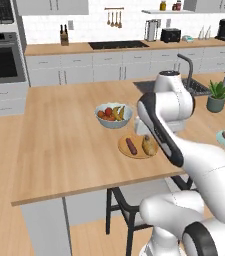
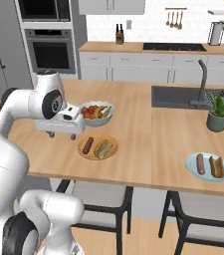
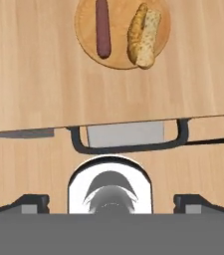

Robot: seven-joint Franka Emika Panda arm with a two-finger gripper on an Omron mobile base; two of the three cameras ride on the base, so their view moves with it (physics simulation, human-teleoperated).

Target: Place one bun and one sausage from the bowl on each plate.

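On the tan plate (image 2: pixel 98 155) a sausage (image 2: pixel 87 145) and a bun (image 2: pixel 102 148) lie side by side, apart, both with their long axes running near-to-far across the worktop (image 2: pixel 148 139). In my hand view the same pair points straight up and down, sausage (image 3: pixel 102 28) left, bun (image 3: pixel 143 36) right. The blue-green plate (image 2: pixel 209 176) far to the right carries its own sausage (image 2: pixel 200 163) and bun (image 2: pixel 216 167), again parallel. So I judge both plates served. My gripper (image 3: pixel 111 201) hangs with its fingertips spread wide, holding nothing, pulled back to the near side of the tan plate, over the worktop's near edge. The fruit bowl (image 2: pixel 97 113) sits just beyond that plate.
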